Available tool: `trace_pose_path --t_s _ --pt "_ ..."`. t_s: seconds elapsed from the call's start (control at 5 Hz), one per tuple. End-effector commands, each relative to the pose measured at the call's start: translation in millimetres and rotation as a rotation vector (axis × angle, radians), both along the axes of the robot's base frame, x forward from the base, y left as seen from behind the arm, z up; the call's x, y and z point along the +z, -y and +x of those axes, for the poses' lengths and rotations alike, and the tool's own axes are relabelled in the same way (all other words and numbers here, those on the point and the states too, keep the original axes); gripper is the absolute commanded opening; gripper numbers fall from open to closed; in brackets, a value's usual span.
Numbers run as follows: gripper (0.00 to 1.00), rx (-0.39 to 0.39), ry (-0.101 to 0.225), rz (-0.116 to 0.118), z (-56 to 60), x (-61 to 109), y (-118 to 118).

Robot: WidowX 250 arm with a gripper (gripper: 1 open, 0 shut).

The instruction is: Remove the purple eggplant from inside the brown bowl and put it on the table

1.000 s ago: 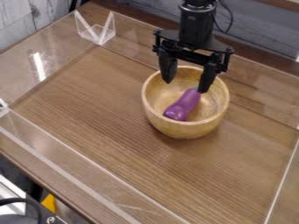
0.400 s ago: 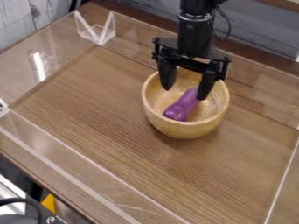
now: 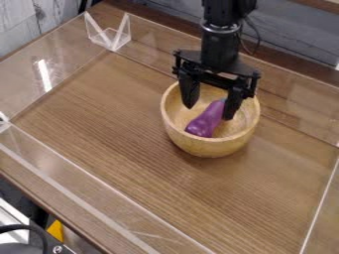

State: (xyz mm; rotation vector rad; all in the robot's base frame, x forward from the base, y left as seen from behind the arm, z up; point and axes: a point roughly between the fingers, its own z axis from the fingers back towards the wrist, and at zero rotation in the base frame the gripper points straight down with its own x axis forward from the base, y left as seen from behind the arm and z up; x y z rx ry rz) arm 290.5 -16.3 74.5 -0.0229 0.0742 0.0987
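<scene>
A glossy purple eggplant [image 3: 205,120] lies tilted inside the round light-brown wooden bowl [image 3: 177,130], which sits on the wood-grain table [image 3: 106,129] right of centre. My black gripper [image 3: 212,104] points straight down over the bowl, open, its two fingers [image 3: 192,97] straddling the upper end of the eggplant and reaching just inside the rim. Nothing is held. The far tip of the eggplant is partly hidden behind the fingers.
Clear acrylic walls [image 3: 59,55] run along the table's edges, with a folded clear piece [image 3: 106,32] at the back left. Bare wood spreads left of and in front of the bowl. A dark edge and cables show at the bottom left.
The open gripper has come down slightly into the bowl over the eggplant. The eggplant and the bowl have not moved.
</scene>
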Motion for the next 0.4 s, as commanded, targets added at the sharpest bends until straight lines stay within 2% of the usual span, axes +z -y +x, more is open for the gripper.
trace_pose_path --t_s 0.0,0.2 --pt "1.0 -0.013 0.033 -0.002 4.0 4.0 1.8" --pt "1.0 -0.02 0.029 -0.001 4.8 -1.0 1.6"
